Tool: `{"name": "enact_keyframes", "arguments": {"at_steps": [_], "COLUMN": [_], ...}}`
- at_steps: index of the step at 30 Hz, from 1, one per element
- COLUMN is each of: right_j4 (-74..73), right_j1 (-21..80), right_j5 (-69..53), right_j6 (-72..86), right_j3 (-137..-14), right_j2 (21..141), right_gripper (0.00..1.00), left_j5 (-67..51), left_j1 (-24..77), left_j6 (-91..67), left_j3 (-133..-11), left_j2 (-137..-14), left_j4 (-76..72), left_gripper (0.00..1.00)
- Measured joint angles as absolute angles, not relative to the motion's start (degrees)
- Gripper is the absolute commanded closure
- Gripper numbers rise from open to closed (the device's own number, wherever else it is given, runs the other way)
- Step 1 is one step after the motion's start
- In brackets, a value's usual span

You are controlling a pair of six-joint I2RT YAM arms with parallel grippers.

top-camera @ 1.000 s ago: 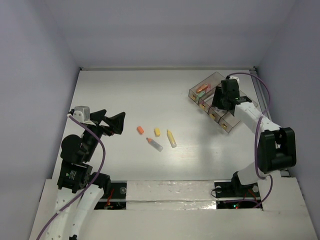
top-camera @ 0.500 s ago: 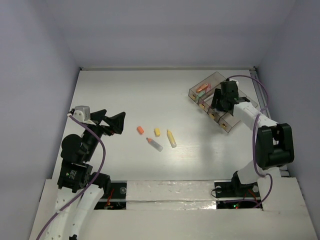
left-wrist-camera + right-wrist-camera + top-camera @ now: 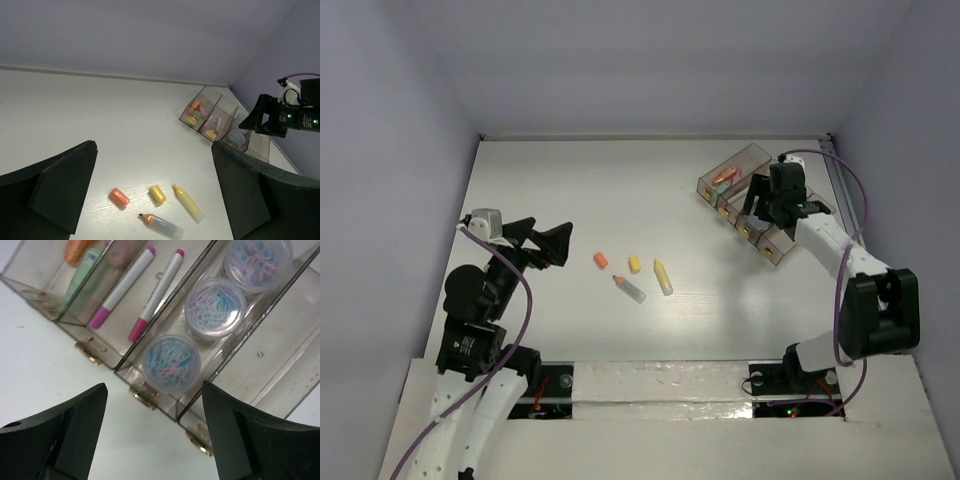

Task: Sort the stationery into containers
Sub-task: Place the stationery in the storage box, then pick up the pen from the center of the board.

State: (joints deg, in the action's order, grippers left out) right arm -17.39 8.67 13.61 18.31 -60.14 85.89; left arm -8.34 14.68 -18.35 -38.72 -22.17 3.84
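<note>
Four loose items lie mid-table: an orange cap [image 3: 601,260] [image 3: 119,197], a yellow cap [image 3: 634,264] [image 3: 157,194], a yellow marker [image 3: 663,276] [image 3: 187,202] and a clear-bodied marker with an orange tip [image 3: 629,288] [image 3: 161,225]. The joined smoky bins [image 3: 748,165] [image 3: 60,320] stand at the back right. They hold green and orange markers [image 3: 82,270], two white pens with pink caps [image 3: 122,287] and three round tins of paper clips [image 3: 171,364]. My right gripper [image 3: 757,208] [image 3: 154,390] hovers open and empty over the bins' near ends. My left gripper [image 3: 545,245] [image 3: 155,146] is open and empty, left of the loose items.
The end bin [image 3: 280,340] beside the tins shows only bare floor. Brass hinges [image 3: 145,397] line the bins' near ends. Greyish-purple walls enclose the table on the left, back and right. The right arm [image 3: 285,115] shows above the bins in the left wrist view.
My right wrist has shifted slightly to the right over the bins and stays open. The left arm and the loose items have hardly moved.
</note>
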Motion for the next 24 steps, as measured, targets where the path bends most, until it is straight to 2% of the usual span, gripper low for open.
{"name": "enact_keyframes", "arguments": {"at_steps": [3,6,16,24], "right_j4": [-16.19,-15.31,-14.9,-14.57], "right_j1": [9.76,13.58,35.68,39.83], "right_j5": [12.36,12.1,7.6,4.4], "right_j6": [18.63,18.87,17.93,17.76], "right_j3": [-57.65,-56.12,-55.35,-51.22], "right_j2": [80.71,77.28,77.67,78.39], "right_gripper": [0.26,0.28,0.29,0.35], "left_j5": [-8.69,-8.8,-13.41,-18.41], "left_j1": [14.68,14.68,14.39,14.15], "left_j6": [-19.68,-21.5,-26.09,-28.56], "left_j3": [-38.72,-38.72,-38.65,-37.82], "left_j2": [-22.96,-23.49,-30.02,-35.51], "left_j4": [2.63,2.04,0.36,-1.76], "left_gripper": [0.01,0.01,0.01,0.01]}}
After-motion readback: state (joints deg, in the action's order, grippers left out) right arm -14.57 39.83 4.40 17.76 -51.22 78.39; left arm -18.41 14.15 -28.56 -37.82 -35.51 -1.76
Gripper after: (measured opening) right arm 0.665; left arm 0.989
